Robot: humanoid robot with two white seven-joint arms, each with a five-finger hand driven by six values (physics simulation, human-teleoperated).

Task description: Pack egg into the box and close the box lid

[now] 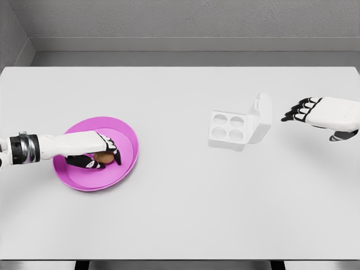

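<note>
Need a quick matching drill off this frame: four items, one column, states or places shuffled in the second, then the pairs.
Items:
1. egg
2. box
3. plate
4. right hand

Descriptions:
A. pink, on the table's left side
B. lid standing open, four hollow cups
C. on the plate, under the left hand's fingers
D. fingers relaxed, holding nothing, right of the box

Pairs: 1-C, 2-B, 3-A, 4-D

- We see bright, even, diffuse light over the white table (180,214), with no glare.
- Shadows are faint and soft, lying just under the plate (121,174) and beside the box (229,127).
- Our render looks slightly soft overall, without edge distortion.
</note>
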